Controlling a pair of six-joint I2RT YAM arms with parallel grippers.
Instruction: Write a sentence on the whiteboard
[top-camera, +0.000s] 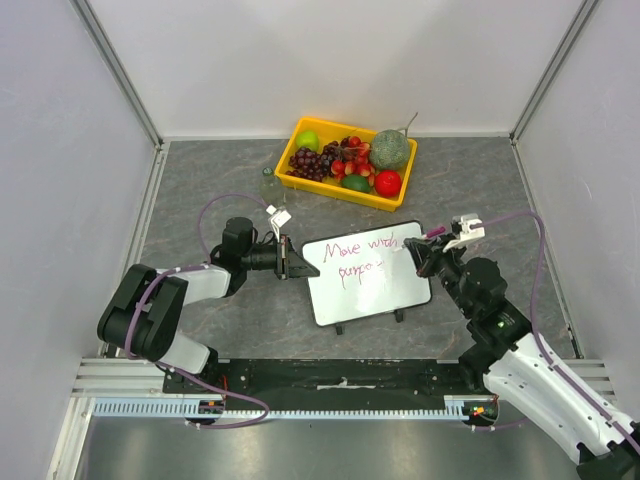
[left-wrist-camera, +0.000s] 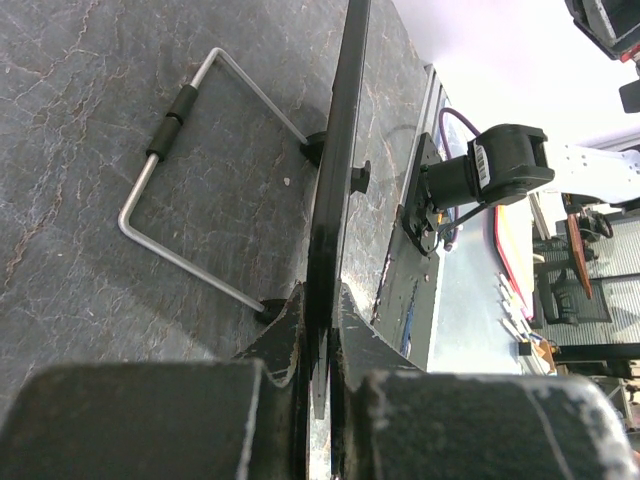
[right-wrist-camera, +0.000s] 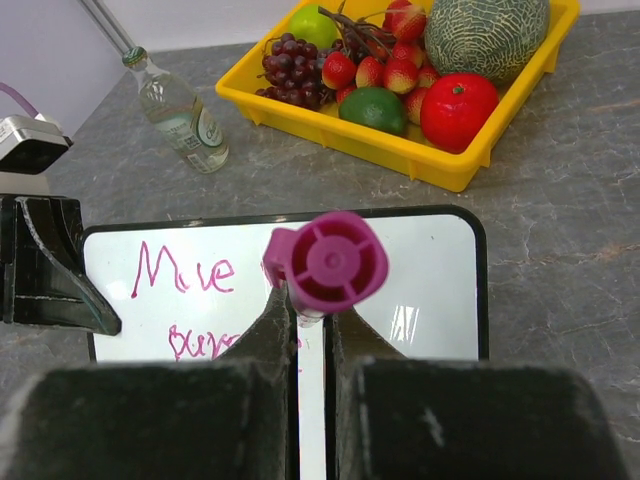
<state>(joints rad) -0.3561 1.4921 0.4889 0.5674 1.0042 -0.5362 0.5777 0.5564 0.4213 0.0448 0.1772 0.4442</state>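
**Sam:** What does the top camera show you?

**Me:** I see the whiteboard in the middle of the table, between my two arms. Its long side runs left to right, and the right end sits a bit farther from me. The sentence is pink and has two lines. It is the right way up for me to read.

**Sam:** And your left hand?

**Me:** My left gripper is pinched tight on the board's left edge. The left wrist camera shows this best, with the board edge-on between the fingers. That camera also shows a bent wire stand sticking out from one face. I can see only the stand's black feet from the top.

**Sam:** The right one?

**Me:** My right gripper is squeezed on the marker, over the board's right part. In the right wrist view the marker's fat back end faces the camera. It hides the tip, so I cannot tell if the tip touches the board.

**Sam:** Any room to move?

**Me:** The yellow tray of fruit is just past the far edge. A bottle is near the far left corner. Grey table shows on the near side and to the right of the board.
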